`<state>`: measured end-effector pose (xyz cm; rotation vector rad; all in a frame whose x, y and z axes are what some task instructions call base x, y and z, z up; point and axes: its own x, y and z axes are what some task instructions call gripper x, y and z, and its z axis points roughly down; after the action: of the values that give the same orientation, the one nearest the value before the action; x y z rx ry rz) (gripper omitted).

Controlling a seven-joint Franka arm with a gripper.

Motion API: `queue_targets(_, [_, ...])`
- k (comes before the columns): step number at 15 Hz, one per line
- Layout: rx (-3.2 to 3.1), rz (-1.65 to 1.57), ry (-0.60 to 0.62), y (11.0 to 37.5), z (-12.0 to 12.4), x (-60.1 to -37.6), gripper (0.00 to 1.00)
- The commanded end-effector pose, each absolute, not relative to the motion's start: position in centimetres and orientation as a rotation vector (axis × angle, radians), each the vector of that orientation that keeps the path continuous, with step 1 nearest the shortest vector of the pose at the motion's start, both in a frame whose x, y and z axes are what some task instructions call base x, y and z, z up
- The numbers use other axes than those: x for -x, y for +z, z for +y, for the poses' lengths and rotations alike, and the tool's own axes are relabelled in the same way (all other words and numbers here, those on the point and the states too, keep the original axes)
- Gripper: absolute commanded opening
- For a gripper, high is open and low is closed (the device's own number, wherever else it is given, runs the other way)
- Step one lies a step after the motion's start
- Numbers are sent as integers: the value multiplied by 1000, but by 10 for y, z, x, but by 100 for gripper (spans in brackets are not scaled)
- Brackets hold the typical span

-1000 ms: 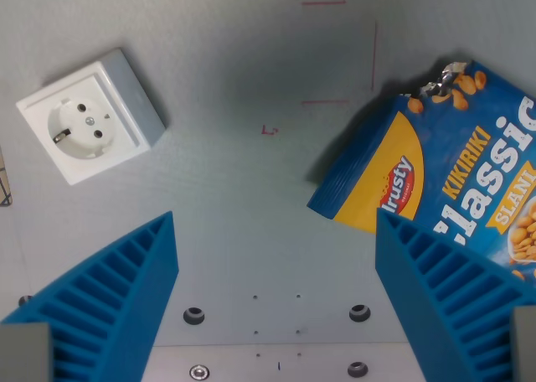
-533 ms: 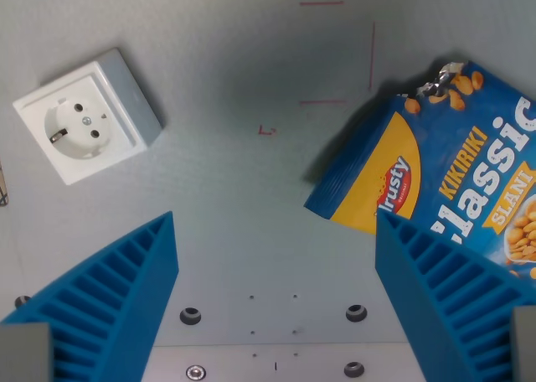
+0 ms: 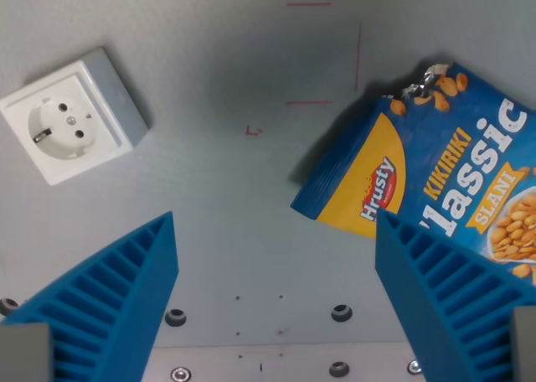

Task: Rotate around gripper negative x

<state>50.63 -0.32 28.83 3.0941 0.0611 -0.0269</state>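
Here the grey table (image 3: 243, 198) fills the wrist view, with the blue Hrusty peanut bag (image 3: 435, 189) lying at the view's right, its long axis slanting down toward the right and its lower part hidden behind the right blue finger (image 3: 452, 307). The white wall socket (image 3: 71, 126) sits well apart at the upper left, and the gripper (image 3: 276, 302) hangs spread wide and empty over bare table between them. Compared with a second ago, the whole scene has slid left and slightly down, so the camera has moved, not the objects.

Blue jaws spread wide, holding nothing
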Motion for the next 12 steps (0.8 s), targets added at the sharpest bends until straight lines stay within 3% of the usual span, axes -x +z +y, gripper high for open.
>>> queue_targets(1, [-2919,42,-15,290,0,-506,100])
queue_targets(12, [-2772,41,-12,290,0,-506,100])
